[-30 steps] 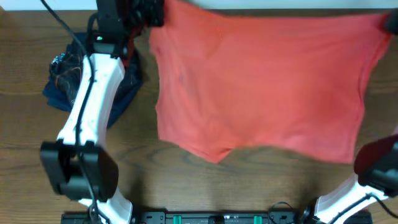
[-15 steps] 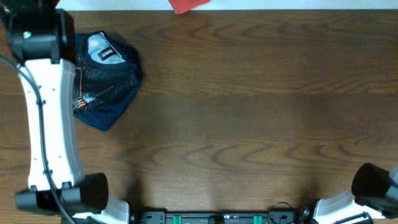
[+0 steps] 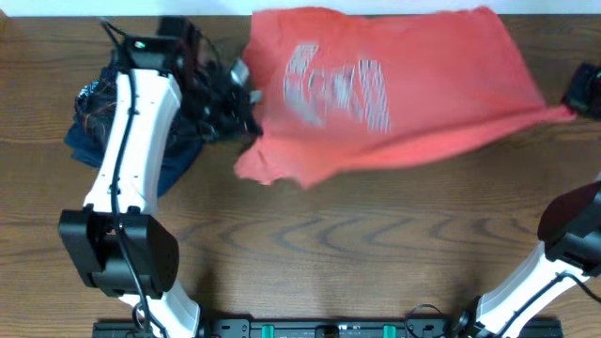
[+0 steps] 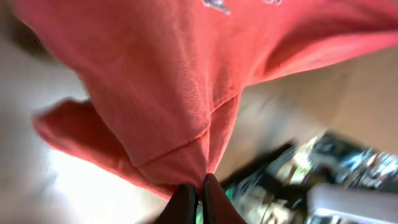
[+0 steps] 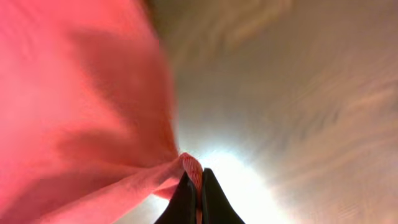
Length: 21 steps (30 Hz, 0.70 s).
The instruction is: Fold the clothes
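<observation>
Garments: 2.
- Coral-red short-sleeved cotton T-shirt (image 3: 413, 113), 1 pc. Pale chest lettering, blurred. Stretched over far half of table between both grippers, lower edge sagging at left.
- Dark navy crumpled garment (image 3: 89, 136), 1 pc. Far left, partly under left arm.

Grippers: 2.
- Left gripper (image 4: 199, 194): fingers pressed together, pinching T-shirt fabric.
- Right gripper (image 5: 193, 198): likewise, pinching T-shirt edge.

Surface: brown wood-grain table (image 3: 376, 253), 1. Pale strip beyond far edge.

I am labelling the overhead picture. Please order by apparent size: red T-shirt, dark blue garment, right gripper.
1. red T-shirt, largest, though lifted nearer the camera.
2. dark blue garment, partly under the left arm.
3. right gripper, smallest, partly cut off at the edge.
</observation>
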### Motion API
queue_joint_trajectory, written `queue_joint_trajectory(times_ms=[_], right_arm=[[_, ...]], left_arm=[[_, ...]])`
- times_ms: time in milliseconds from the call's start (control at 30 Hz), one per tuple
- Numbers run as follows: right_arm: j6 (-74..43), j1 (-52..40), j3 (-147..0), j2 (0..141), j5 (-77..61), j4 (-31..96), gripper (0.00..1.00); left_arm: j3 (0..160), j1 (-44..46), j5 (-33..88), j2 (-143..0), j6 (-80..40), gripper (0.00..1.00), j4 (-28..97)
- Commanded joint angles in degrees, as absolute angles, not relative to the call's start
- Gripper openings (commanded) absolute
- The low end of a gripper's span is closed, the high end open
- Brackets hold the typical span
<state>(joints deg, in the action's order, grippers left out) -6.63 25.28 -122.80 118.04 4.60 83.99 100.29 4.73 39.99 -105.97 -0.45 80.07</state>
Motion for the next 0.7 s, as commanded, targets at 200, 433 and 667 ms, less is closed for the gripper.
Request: queue_joint_trajectory(times_ms=[200, 433, 667], right_arm=[[-5.5, 26.9, -110.1, 117.3, 6.7, 86.3, 0.01], [-4.5, 28.9, -99.5, 117.2, 1.3, 84.8, 0.01], [-3.7, 31.5, -91.4, 116.8, -1.1, 81.2, 0.01]], left_arm=[[85.2, 4.5, 28.6, -104.5, 5.0, 0.06, 81.1], [78.7, 4.5, 26.9, -104.4, 4.9, 0.06, 78.5], [74.2, 4.5, 25.8, -103.7, 4.6, 0.06, 78.1]])
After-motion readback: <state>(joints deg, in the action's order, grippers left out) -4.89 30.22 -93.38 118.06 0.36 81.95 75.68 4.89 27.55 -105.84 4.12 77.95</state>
